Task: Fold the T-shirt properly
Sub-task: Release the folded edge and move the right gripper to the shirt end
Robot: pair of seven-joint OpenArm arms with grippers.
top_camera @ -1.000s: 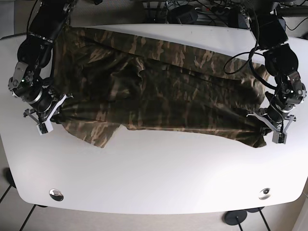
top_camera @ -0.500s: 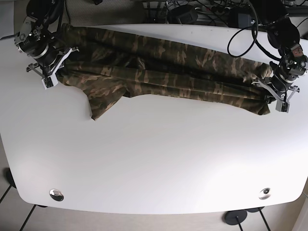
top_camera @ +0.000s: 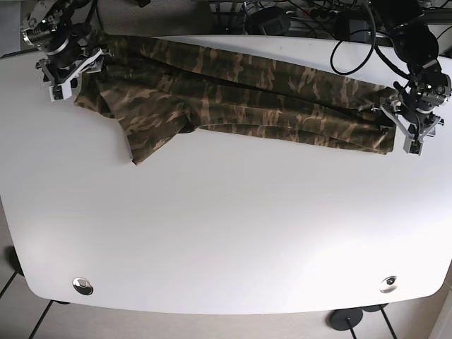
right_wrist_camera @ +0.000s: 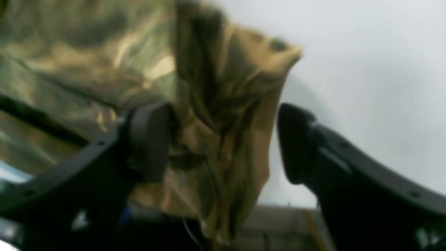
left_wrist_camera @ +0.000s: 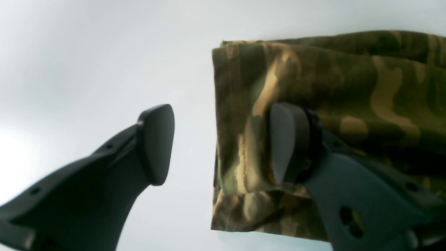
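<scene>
The camouflage T-shirt (top_camera: 233, 99) lies folded into a long band along the far side of the white table (top_camera: 226, 233), with one sleeve (top_camera: 148, 134) sticking out toward me at the left. My left gripper (top_camera: 415, 141) is open at the shirt's right end. In the left wrist view (left_wrist_camera: 219, 143) one finger (left_wrist_camera: 289, 143) rests over the folded cloth corner (left_wrist_camera: 313, 80) and the other lies over bare table. My right gripper (top_camera: 62, 83) is open at the shirt's left end. In the blurred right wrist view (right_wrist_camera: 223, 139) loose cloth (right_wrist_camera: 216, 87) sits between the spread fingers.
Black cables and equipment (top_camera: 296, 18) crowd the strip behind the table's far edge. Two round metal fittings sit near the front corners, one at the left (top_camera: 82, 285) and one at the right (top_camera: 388, 284). The table's right edge runs close to my left gripper.
Both grippers carried the shirt's near hem toward the far edge, folding it into a narrower band. Both jaws have since opened and let go of the cloth.
</scene>
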